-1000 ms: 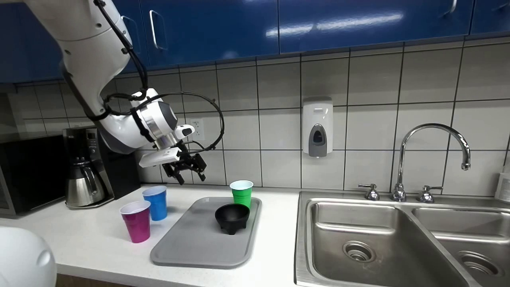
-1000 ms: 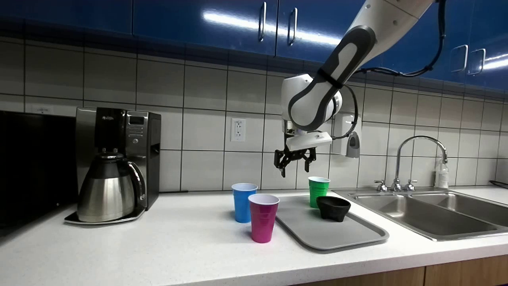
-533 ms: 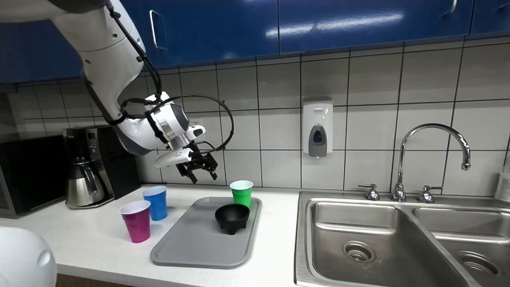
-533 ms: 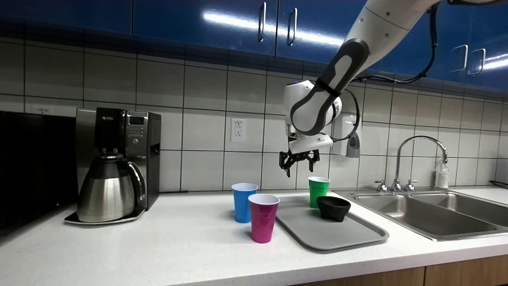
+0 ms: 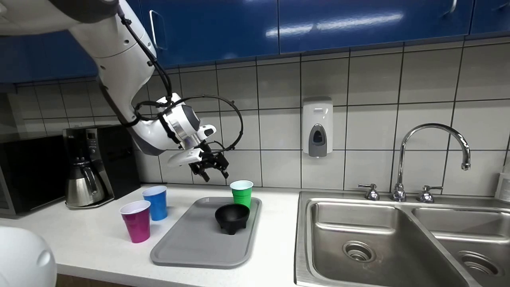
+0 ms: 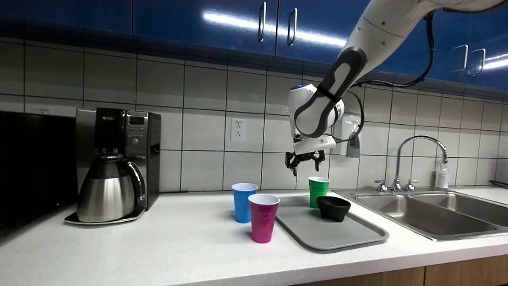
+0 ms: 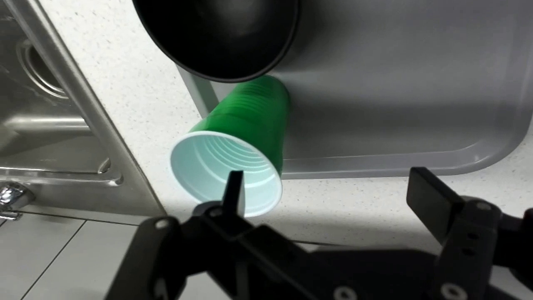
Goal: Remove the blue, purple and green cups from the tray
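Far left on the bench (image 6: pixel 166 254), a black boxy appliance (image 6: pixel 37 167) is standing by the back edge, and next to it a coffee maker (image 6: pixel 137 145) is sitting with a silver carafe (image 6: pixel 106 198) on its base. Moving right, the blue cup (image 6: pixel 242 206) is standing upright directly on the bench, nearer the back edge. Close in front of it, the purple cup (image 6: pixel 263 222) is standing upright too, closer to the front edge; whether the pair are touching, I cannot tell. Both are standing off the grey tray (image 6: pixel 317 230), which is stretching from near the back edge toward the front.

And up above, the claw (image 6: pixel 306 170) is hanging near the back edge, its fingers (image 7: pixel 431 204) spreading wide apart, holding nothing but air! Just below and to its right, the green cup (image 6: pixel 318 194) is standing upright on the tray, at the end by the bench's back edge. Both exterior views are showing a gap between claw and cup, while in the wrist view one finger is crossing the cup's pale mouth.

Toward the front edge from that cup, a black bowl (image 6: pixel 333 210) is resting on the tray, very close by. Furthest right, a steel double sink (image 6: pixel 432 218) is lying set into the bench, its faucet (image 5: pixel 400 167) curving up along the back edge.
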Robot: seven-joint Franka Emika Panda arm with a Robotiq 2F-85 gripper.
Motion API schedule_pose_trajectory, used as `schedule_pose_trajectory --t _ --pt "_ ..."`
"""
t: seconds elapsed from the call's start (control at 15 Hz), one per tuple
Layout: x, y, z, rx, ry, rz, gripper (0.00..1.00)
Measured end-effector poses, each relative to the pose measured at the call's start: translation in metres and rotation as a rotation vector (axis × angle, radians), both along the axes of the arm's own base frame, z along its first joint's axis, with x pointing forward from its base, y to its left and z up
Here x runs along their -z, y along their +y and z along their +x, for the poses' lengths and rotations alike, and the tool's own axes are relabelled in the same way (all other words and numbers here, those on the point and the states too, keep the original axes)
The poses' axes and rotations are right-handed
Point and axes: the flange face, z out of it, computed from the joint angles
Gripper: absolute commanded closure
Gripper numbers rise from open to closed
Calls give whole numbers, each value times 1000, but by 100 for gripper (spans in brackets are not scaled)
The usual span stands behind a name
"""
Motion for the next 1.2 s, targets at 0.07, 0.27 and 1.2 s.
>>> schedule_pose_trajectory --t 0.07,0.27,1.2 --pt "1 -4 2 9 -2 -2 0" --pt "2 -14 6 41 -9 -3 0" --pt "14 -50 23 221 -16 113 0"
